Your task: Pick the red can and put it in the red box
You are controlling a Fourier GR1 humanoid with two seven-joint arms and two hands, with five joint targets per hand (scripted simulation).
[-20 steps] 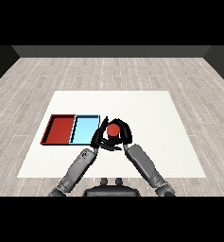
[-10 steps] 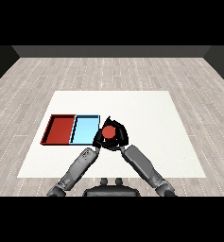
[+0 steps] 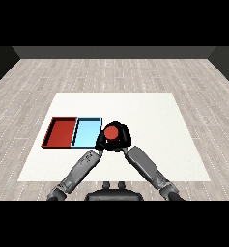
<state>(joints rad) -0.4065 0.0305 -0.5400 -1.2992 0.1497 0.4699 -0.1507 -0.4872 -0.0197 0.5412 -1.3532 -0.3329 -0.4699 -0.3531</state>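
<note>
Can point(image 3: 111, 132) sits grasped in our right hand point(image 3: 120, 140) just right of the blue tray point(image 3: 87, 132), left hand point(image 3: 100, 144) unreadable beside it; pick looks done, carry to the red tray point(image 3: 62, 131) remains.

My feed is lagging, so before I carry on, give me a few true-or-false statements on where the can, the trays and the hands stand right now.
1. The red can lies inside the red tray. False: it is in the right hand, just right of the light blue tray.
2. The right hand's fingers curl round the can. True.
3. The red tray is to the right of the light blue tray. False: it is on the left.
4. The two trays lie side by side, touching. True.
5. The left hand is close beside the can. True.
</note>
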